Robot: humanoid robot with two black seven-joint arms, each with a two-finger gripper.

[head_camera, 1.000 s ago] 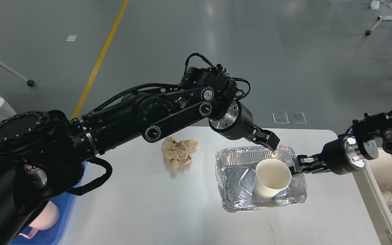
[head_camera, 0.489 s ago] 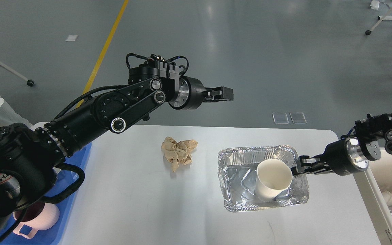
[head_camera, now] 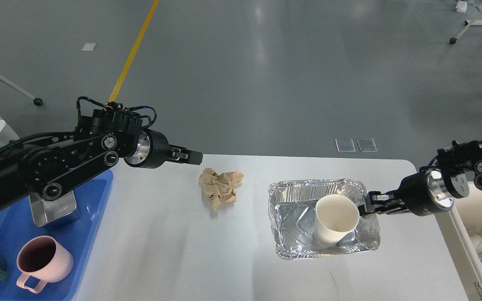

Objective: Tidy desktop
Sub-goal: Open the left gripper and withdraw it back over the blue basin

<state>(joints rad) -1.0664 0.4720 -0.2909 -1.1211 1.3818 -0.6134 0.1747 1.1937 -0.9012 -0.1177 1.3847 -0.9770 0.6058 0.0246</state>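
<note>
Two hazards: your right gripper (head_camera: 365, 206) pinches the crinkled silver foil tray's (head_camera: 308, 190) rim; dragging topples the white paper cup (head_camera: 335, 220). Left gripper (head_camera: 197, 157): empty; open or closed state untellable.

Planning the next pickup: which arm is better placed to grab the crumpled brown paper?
Left. The left gripper hangs just left of the crumpled brown paper, holding nothing. The right gripper is at the foil tray rim, beside the paper cup.
</note>
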